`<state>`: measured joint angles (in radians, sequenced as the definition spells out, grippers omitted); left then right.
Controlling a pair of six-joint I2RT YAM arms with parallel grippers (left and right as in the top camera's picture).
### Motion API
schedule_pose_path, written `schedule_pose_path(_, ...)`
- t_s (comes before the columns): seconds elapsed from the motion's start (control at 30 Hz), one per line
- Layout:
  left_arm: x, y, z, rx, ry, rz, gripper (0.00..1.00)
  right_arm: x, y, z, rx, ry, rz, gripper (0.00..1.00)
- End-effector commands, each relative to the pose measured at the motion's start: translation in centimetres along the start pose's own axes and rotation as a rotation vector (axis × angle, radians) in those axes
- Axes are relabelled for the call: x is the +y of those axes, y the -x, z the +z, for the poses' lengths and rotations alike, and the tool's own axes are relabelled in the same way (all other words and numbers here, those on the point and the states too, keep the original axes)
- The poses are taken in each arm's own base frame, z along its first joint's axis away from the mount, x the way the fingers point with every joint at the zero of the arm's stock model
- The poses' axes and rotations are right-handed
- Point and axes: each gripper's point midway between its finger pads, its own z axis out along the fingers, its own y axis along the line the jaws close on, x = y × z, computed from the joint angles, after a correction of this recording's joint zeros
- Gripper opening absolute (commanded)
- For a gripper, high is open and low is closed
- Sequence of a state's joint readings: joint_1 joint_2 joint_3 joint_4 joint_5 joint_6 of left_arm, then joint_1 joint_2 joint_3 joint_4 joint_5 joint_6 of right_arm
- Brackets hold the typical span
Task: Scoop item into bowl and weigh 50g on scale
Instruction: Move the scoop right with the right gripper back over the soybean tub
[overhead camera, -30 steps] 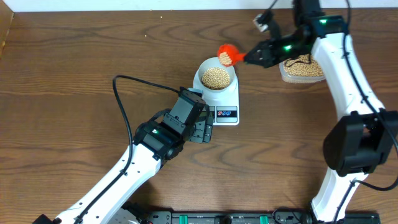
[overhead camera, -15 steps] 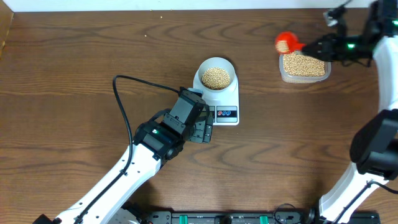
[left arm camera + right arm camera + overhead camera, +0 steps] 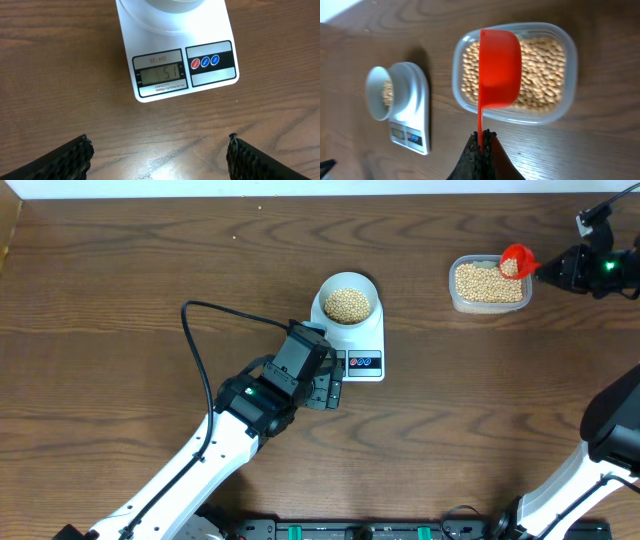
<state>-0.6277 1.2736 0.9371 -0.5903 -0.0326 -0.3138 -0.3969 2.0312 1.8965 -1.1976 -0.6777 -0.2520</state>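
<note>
The white bowl holds tan beans and stands on the white scale. In the left wrist view the scale's display reads 51, next to the red and blue buttons. My left gripper is open and empty over bare wood, just in front of the scale. My right gripper is shut on the handle of a red scoop. The scoop is over the right edge of the clear container of beans, with a few beans in it. The bowl and scale also show in the right wrist view.
A black cable runs from the left arm across the table to the left of the scale. The table's far edge meets a white wall along the top of the overhead view.
My right gripper has carried the red scoop from over the bowl rightward to the clear container. The left arm, bowl and scale have not moved.
</note>
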Motion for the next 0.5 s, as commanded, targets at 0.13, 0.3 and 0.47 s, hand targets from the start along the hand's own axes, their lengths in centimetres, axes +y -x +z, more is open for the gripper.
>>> schedule_pose_path(0.13, 0.2, 0.1, 0.0, -0.005, 0.009, 0.004, 0.88, -0.3, 0.1, -0.4, 0.020, -0.139, -0.064, 0.01)
schedule_pose_path(0.3, 0.2, 0.1, 0.0, -0.005, 0.009, 0.004, 0.88, 0.4, 0.5, 0.3, 0.017, -0.142, -0.091, 0.01)
schedule_pose_path(0.47, 0.2, 0.1, 0.0, -0.005, 0.009, 0.004, 0.88, 0.3, -0.2, 1.2, 0.075, -0.250, -0.132, 0.01)
